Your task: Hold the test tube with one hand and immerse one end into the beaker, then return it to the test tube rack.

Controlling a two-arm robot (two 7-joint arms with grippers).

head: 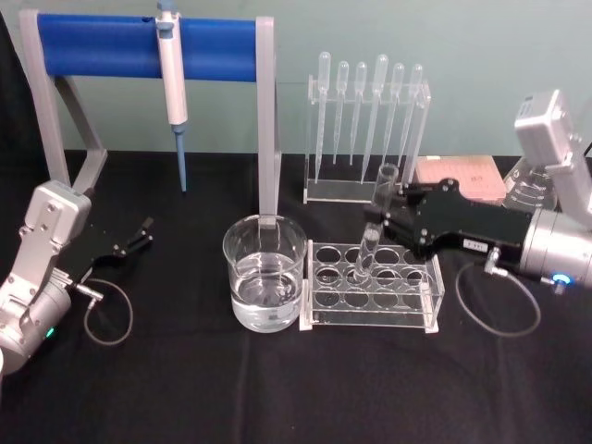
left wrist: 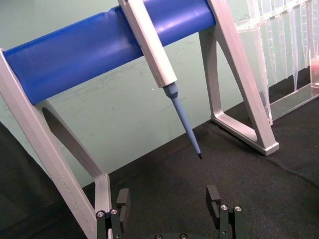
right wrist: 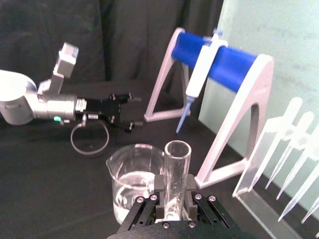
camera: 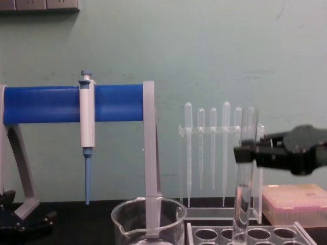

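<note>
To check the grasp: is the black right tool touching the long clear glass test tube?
Touching: right wrist view shows the black right tool pressing both sides of the glass test tube.

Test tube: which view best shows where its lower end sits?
Head view: the test tube leans, lower end in a rack hole. Chest view cuts off its bottom; right wrist view shows mostly its rim.
</note>
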